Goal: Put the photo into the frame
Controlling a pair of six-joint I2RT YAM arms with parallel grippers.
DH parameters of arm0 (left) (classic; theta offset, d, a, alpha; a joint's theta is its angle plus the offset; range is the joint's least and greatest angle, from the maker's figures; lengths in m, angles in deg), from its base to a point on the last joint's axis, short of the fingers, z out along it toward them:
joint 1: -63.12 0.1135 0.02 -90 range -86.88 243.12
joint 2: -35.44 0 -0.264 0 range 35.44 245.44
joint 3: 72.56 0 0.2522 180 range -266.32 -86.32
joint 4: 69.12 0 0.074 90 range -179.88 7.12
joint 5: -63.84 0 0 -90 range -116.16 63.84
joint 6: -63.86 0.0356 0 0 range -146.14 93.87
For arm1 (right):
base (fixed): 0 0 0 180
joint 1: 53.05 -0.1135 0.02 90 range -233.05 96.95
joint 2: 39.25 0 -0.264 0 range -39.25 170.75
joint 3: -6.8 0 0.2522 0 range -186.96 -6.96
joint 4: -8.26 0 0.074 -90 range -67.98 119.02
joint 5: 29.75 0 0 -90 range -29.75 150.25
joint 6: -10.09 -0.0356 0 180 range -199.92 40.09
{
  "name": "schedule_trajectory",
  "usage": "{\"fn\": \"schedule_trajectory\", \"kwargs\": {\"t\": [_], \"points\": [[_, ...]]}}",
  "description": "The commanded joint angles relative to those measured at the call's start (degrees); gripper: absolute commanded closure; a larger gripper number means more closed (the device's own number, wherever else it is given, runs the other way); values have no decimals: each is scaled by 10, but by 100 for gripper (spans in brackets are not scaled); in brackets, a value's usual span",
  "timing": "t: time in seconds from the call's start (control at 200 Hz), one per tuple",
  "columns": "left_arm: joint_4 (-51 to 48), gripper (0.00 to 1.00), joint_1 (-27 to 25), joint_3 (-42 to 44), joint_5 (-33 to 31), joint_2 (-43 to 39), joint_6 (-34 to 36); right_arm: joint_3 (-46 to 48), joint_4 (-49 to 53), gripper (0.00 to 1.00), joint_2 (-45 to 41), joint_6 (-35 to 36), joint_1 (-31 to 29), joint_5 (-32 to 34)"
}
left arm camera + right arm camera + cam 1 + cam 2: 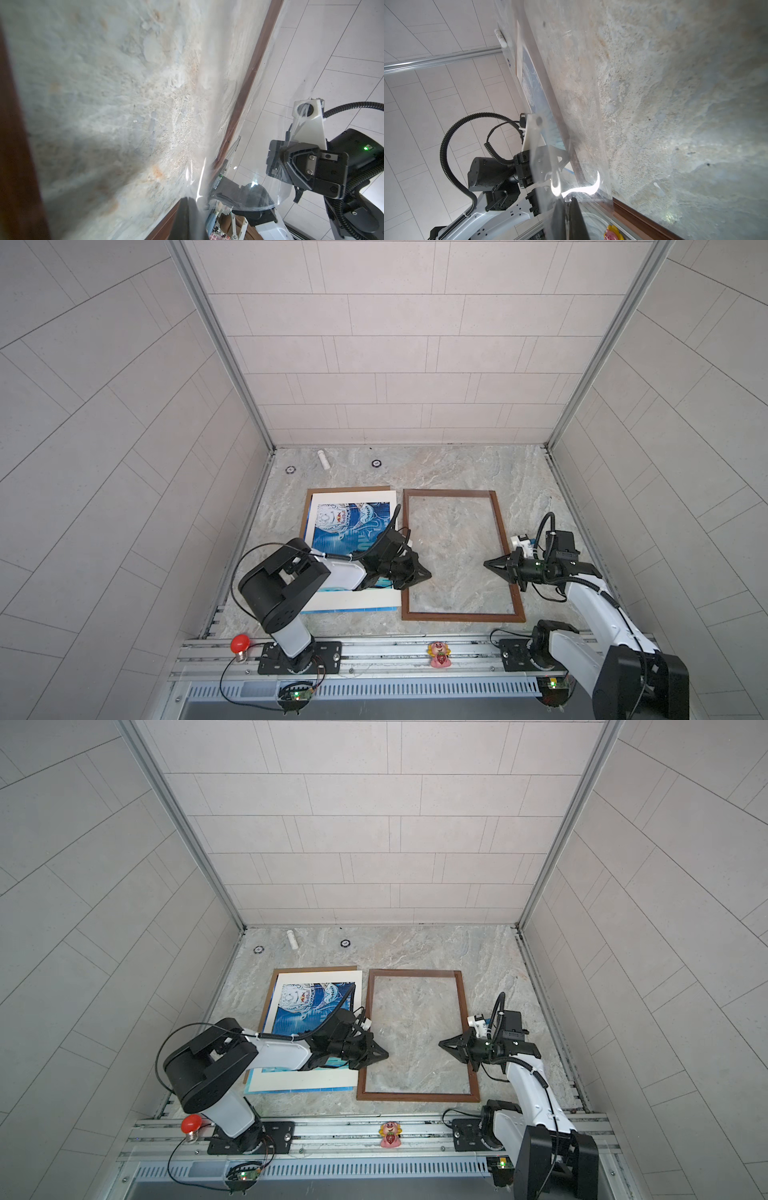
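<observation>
1. Both top views: the photo [353,522] lies face-up on a brown backing board [307,512], left of the frame [461,617]. Its right edge is just beside the frame's left rail. Left gripper [427,572] and right gripper [487,564] hang over the frame's interior, tips facing, jaws fully closed. The left arm covers the photo's near-right corner, so prob no clean grab there w/o backing off. Open room is toward the back wall, where there's only a white tube [323,459] and a couple of small discs. The right arm sits close to the side wall.

2. Left wrist: left gripper [187,209] looks pinched on the edge of a clear sheet [245,193], glare all over it. Risk imo: the sheet looks floppy and slick, so an uneven pull could bow it or let it slip out. The frame rail [249,72] runs close by and could catch a dropped edge.

3. Right wrist: right gripper [569,212] is likewise nipped on the sheet [544,145], a corner poking out past the tips. The photo [529,87] sits right beside the far rail, so swinging the sheet that way could shove or scuff it.
</observation>
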Motion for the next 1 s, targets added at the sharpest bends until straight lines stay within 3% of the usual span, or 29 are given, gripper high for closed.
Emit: {"fn": "schedule_trajectory", "kwargs": {"t": [0.0,0.095,0.245,0.365,0.41,0.53,0.63,0.901,0.996], "points": [[-5,100,3,-16,21,5,9,-8,-1,100,0,-1,12,1],[-16,100,4,-20,24,6,16,-1,5,100,-4,9,34,12],[-25,100,4,-24,27,4,23,-5,43,81,-10,47,44,35],[-25,100,4,-24,30,2,24,-24,96,74,-1,90,44,51],[-25,100,4,-23,30,1,25,-35,120,75,1,108,44,64],[-21,100,4,-26,38,2,25,-52,168,93,5,141,46,101],[-14,100,5,-27,46,2,23,-58,187,100,7,148,50,125],[-37,100,9,-28,44,-8,43,-63,187,100,35,154,65,183],[-47,100,9,-26,34,-12,59,-70,182,100,58,170,70,170]]}}
